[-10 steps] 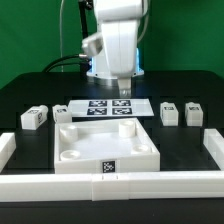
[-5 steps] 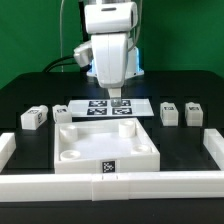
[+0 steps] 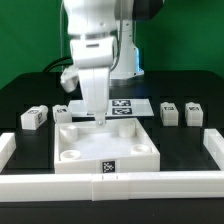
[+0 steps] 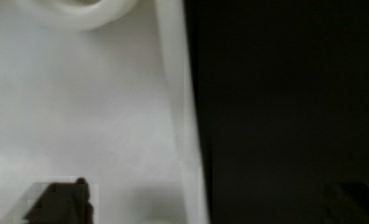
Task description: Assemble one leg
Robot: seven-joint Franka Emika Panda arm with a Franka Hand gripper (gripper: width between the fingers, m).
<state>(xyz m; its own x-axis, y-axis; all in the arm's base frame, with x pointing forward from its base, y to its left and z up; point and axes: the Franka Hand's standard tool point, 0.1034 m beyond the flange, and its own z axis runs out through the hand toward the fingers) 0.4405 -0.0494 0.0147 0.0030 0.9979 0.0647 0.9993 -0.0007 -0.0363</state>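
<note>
Hovering over the white panel (image 3: 140,150), pincer (image 3: 100,119) spread wide, empty; nearest leg (image 3: 62,114) axis indiscernible.

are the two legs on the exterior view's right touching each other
Apart. The exterior view shows a plain strip of black table between the inner leg and the outer leg.

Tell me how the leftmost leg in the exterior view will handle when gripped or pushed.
The leg looks chunky and blocky, so probably stiff under a squeeze. Squat and flat on the table, it would likely slide rather than tip or roll. Its smooth-looking white faces may be slightly slippery.
</note>
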